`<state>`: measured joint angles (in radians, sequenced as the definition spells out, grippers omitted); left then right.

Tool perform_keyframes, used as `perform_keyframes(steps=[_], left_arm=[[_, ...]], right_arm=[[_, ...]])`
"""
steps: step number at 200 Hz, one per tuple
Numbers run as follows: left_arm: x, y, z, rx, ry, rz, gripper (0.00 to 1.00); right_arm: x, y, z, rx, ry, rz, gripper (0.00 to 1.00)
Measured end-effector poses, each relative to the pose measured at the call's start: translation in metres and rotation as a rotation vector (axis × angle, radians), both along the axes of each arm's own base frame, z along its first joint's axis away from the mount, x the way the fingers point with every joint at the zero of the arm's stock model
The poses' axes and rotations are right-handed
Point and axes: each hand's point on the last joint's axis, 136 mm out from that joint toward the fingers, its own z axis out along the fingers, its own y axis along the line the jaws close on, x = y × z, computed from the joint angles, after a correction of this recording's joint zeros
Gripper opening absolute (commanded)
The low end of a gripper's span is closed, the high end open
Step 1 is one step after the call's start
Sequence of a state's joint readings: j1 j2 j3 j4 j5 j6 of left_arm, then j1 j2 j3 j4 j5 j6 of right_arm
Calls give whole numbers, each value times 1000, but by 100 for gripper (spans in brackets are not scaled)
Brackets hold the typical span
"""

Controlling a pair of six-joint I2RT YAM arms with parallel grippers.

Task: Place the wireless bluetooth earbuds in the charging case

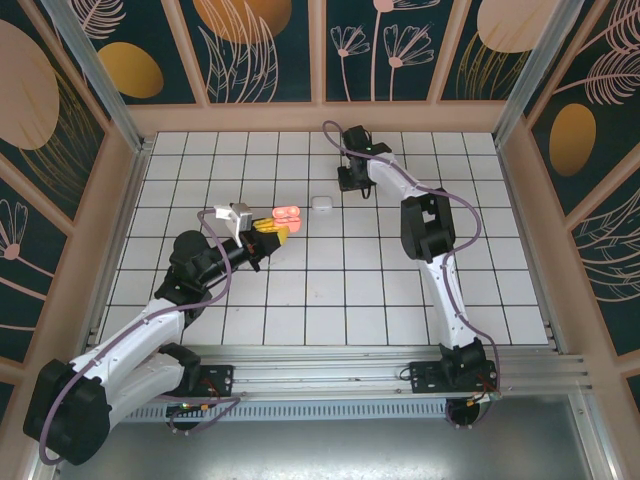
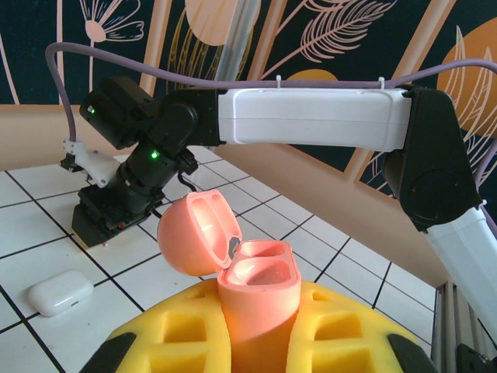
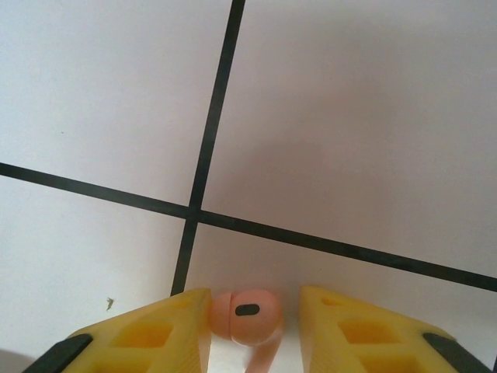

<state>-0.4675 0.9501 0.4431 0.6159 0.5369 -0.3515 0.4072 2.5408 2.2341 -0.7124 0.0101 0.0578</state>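
Between the fingers of the left hand (image 2: 256,322), the salmon-pink rounded plastic charging case (image 2: 256,284) is pinched upright, lid flipped open, so its wells are presented. Under the right hand (image 3: 255,299), pointed at a slant down at the white tiled desk (image 3: 349,116), a small salmon-pink earbud (image 3: 245,312) is straddled by spread fingers, one touching.

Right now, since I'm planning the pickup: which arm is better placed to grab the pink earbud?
Right: the right gripper straddles the earbud, jaws not yet closed; the left gripper clamps the open case.
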Motion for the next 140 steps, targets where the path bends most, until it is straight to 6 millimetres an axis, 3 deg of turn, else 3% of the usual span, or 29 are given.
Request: perform_keyframes(steps=[75,103,140], left_arm=[[0,0,0,0,-1,0,0],[0,0,0,0,1,0,0],[-1,0,0,0,3,0,0]], right_arm=[[-10,-2,-1,3,12,-6,30],[-41,-7,-1,-10,65,-10,30],[-97,-11,6,-11,132,-23,31]])
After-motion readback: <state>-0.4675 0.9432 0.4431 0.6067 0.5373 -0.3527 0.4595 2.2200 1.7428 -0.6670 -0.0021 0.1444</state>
